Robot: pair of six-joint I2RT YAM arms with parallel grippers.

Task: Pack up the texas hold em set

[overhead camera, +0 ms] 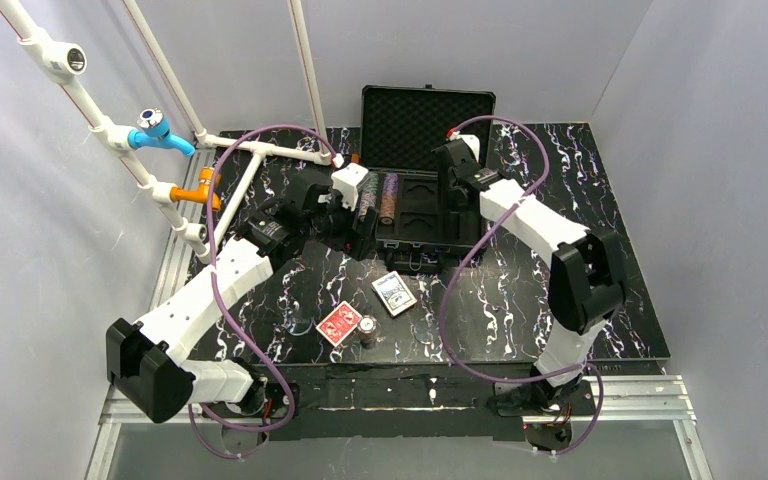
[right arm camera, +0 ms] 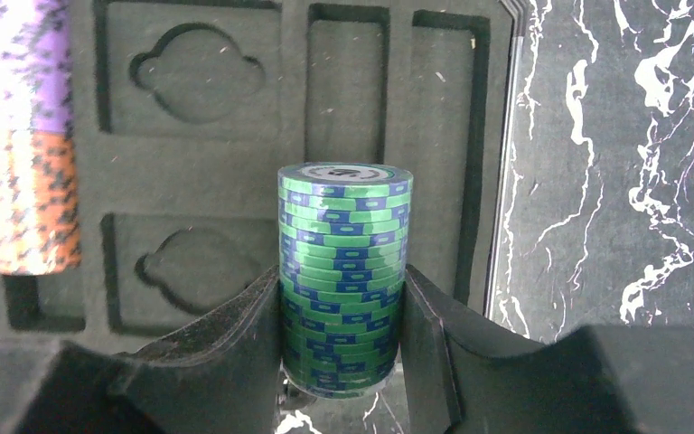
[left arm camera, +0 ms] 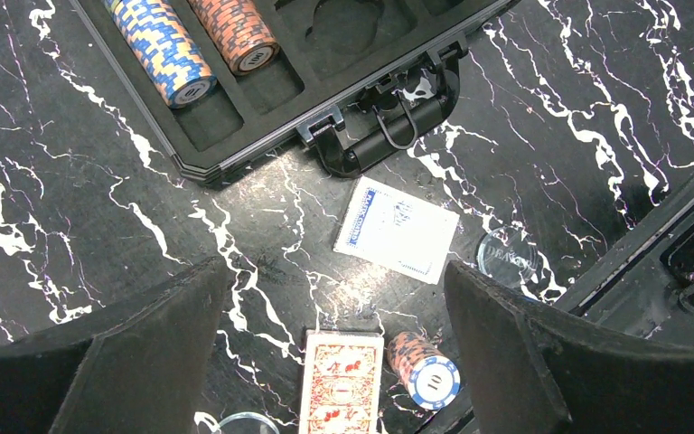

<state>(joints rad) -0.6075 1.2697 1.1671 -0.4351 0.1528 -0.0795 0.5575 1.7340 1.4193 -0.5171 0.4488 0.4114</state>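
The black briefcase [overhead camera: 422, 222] lies open at the back of the table, lid [overhead camera: 427, 115] upright. Its foam tray [right arm camera: 199, 145] holds rows of striped chips [left arm camera: 164, 50], and two long slots [right arm camera: 343, 81] beside them have nothing in them. My right gripper [right arm camera: 342, 271] is shut on a stack of green-and-blue chips [right arm camera: 343, 217] over the tray's right side. My left gripper [left arm camera: 334, 271] hangs open above the table in front of the case, nothing between its fingers. Below it lie the blue-backed deck [left arm camera: 396, 228], the red-backed deck [left arm camera: 342, 380] and a short orange chip stack [left arm camera: 425, 371].
A clear dealer button [left arm camera: 506, 258] lies right of the blue deck, and another clear disc [left arm camera: 239, 423] shows at the bottom edge. A white pipe frame [overhead camera: 250, 150] stands at the back left. The case handle [left arm camera: 398, 136] faces the decks.
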